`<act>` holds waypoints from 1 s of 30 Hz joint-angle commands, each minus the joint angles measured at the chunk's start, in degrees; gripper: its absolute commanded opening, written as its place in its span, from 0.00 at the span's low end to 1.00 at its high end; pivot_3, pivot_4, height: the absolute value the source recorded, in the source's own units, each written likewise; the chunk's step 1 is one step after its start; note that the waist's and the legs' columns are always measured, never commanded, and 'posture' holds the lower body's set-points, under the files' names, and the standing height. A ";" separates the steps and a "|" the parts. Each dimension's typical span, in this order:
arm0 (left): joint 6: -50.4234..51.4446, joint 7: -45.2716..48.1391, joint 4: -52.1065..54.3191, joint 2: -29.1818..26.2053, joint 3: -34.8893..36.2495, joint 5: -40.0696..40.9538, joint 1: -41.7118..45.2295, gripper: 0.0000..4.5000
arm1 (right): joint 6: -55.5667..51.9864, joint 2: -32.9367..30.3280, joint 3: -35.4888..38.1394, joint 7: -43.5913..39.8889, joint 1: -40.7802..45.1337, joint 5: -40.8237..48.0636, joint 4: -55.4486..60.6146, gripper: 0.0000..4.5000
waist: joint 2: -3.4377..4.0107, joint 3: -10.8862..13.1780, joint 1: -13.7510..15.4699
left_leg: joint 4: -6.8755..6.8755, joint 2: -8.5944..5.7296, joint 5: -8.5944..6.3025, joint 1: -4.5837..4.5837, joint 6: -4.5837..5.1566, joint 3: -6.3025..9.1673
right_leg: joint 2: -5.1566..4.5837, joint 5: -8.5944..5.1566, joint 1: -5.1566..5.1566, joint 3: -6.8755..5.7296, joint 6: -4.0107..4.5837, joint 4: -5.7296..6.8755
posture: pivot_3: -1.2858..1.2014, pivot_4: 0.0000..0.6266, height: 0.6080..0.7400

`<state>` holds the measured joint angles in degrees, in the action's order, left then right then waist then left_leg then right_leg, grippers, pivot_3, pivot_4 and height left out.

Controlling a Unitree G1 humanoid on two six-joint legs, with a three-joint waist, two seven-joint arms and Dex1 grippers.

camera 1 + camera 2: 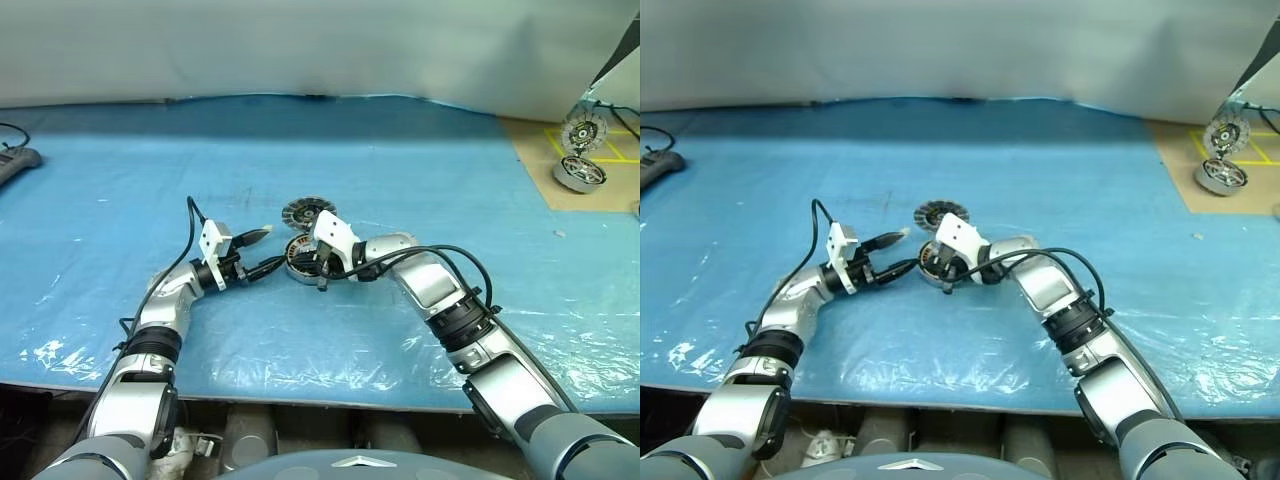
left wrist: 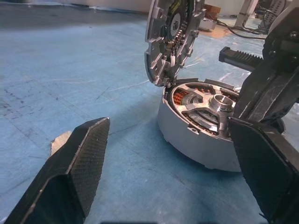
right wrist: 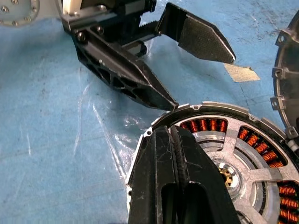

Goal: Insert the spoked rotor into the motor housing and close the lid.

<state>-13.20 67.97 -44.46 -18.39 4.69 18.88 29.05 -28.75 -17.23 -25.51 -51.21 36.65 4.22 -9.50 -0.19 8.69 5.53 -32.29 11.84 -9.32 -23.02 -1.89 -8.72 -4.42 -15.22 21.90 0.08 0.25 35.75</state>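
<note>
Right end effector closed over motor housing, spoked rotor inside, lid raised

On the blue sheet the motor housing sits between both arms, its lid tipped up behind. The right gripper rests over it, the left gripper (fingers spread) just beside.

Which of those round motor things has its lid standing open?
The motor housing between the two grippers, mid-table: its lid is tipped up, showing orange coils and silver spokes. The motor on the tan board at the far right, its lid also open, is apart from the arms.
</note>
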 commanded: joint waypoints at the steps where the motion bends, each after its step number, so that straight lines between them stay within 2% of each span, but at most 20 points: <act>1: 0.36 0.09 1.95 -0.21 0.94 0.85 -0.06 0.96 | -2.99 -1.54 1.99 -1.96 -2.33 1.96 0.90 0.01 | 0.00 0.00 0.14 | -0.01 0.00 0.00 -0.01 0.00 0.00 | -0.01 0.00 0.00 0.00 0.00 0.00 | 0.52 0.24 1.00; 8: 4.77 -0.17 1.60 -1.11 4.18 4.09 2.49 0.96 | -12.41 -1.88 12.18 -5.57 -2.42 15.47 13.13 0.01 | -0.05 0.04 0.09 | 0.02 0.03 0.01 -0.31 0.01 0.00 | 0.07 0.03 0.29 -0.03 -0.05 -0.01 | 0.52 0.24 1.00; 10: 14.95 -0.15 18.60 -6.13 7.22 10.71 -3.89 0.96 | -14.07 -2.98 13.48 -5.03 -2.83 16.67 15.72 0.01 | -0.19 0.12 -0.25 | 0.04 0.05 0.01 -0.36 0.01 0.00 | 0.11 0.03 0.36 -0.03 -0.05 -0.01 | 0.52 0.24 1.00; 11: 18.68 -0.61 22.74 -7.69 8.18 12.63 -5.05 0.96 | -14.45 -3.60 14.02 -4.42 -3.21 16.80 16.79 0.01 | -0.26 0.15 -0.53 | 0.04 0.07 -0.01 -0.39 -0.02 0.00 | 0.15 0.03 0.43 0.00 -0.05 -0.01 | 0.52 0.24 1.00; 14: 24.17 -4.84 24.62 -7.19 8.39 14.35 -2.38 0.96 | -15.96 -5.21 16.43 -1.82 -5.01 17.60 19.41 0.01 | -0.12 0.22 0.15 | 0.09 0.09 -0.07 -0.45 -0.14 0.02 | 0.19 0.01 0.50 -0.08 -0.01 -0.04 | 0.52 0.24 1.00; 18: 24.99 -9.84 17.45 -4.27 10.36 14.13 5.04 0.75 | -17.60 -7.02 18.39 1.26 -8.76 18.07 22.60 0.00 | -0.07 0.28 1.55 | -0.04 -0.04 -0.06 -0.37 -0.13 0.00 | -0.03 0.01 0.23 -0.11 -0.03 -0.10 | 0.52 0.24 1.00; 22: 20.49 -8.99 4.28 -1.98 9.89 11.31 14.42 0.43 | -20.05 -8.00 21.24 4.89 -13.01 19.45 25.94 0.00 | -0.13 0.32 1.57 | -0.08 -0.03 -0.05 -0.30 -0.12 0.00 | 0.02 0.05 0.21 -0.02 -0.11 -0.09 | 0.52 0.24 1.00; 27: 12.34 -11.18 -5.67 0.08 8.26 6.03 19.12 0.03 | -21.29 -8.60 22.28 8.52 -15.95 19.63 28.28 0.00 | -0.13 0.32 1.09 | 0.05 -0.03 -0.05 -0.29 -0.15 0.03 | 0.11 0.06 0.27 0.01 -0.12 -0.13 | 0.52 0.24 1.00; 30: 6.86 -15.63 -8.88 1.56 6.77 1.74 20.56 0.01 | -21.93 -8.42 23.15 10.24 -17.16 20.29 29.53 0.00 | -0.13 0.33 1.00 | 0.11 -0.04 -0.08 -0.34 -0.20 0.09 | 0.13 0.06 0.27 -0.04 -0.12 -0.26 | 0.52 0.24 1.00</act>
<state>-2.35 54.98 -52.66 -17.10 12.00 23.00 47.61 -50.49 -25.61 -4.38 -41.92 19.73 22.82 16.79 -0.33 9.02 6.53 -32.20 11.79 -9.40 -23.42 -2.09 -8.57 -4.30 -15.16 22.16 -0.01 0.11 35.46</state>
